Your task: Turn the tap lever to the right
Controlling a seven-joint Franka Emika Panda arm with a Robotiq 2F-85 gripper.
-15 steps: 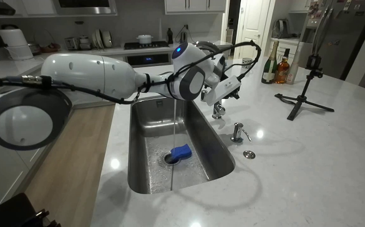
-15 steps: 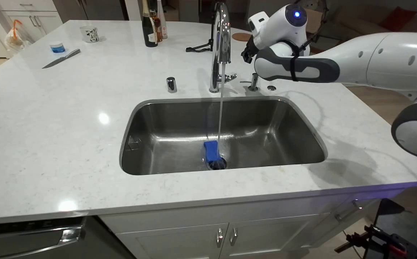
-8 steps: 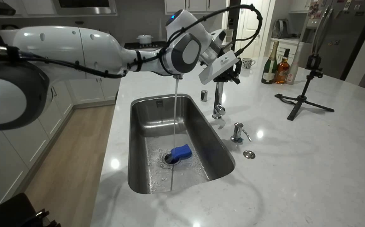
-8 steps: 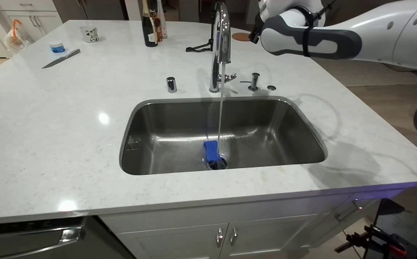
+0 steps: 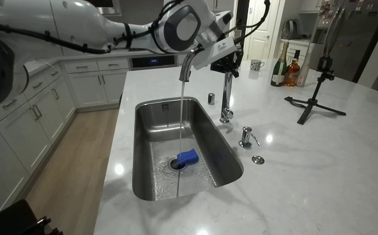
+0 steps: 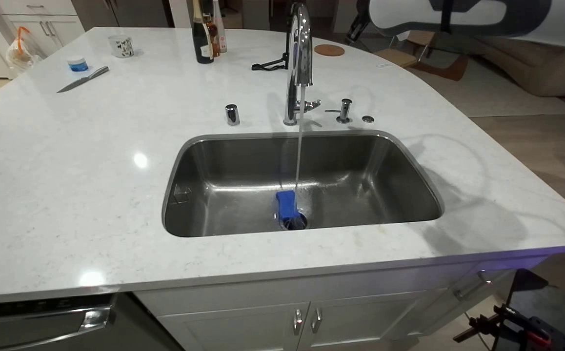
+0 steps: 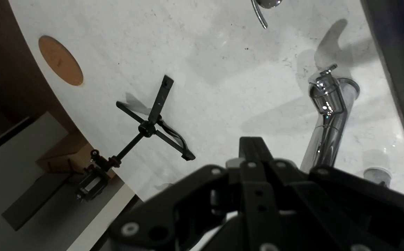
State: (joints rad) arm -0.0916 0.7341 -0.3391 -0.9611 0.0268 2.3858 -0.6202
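Inward from the straight edge of the white stone worktop (image 6: 92,209), holds the black pincer (image 7: 255,148) pressed together, higher than the slim chrome tap lever (image 6: 312,105).

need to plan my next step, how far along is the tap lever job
Seemingly done: a thin clear stream of water already falls from the tall arched chrome faucet. In hand: nothing; the black gripper hangs apart from the slim chrome tap lever. Left: possibly more rightward turning; the lever's pose alone can't settle that.
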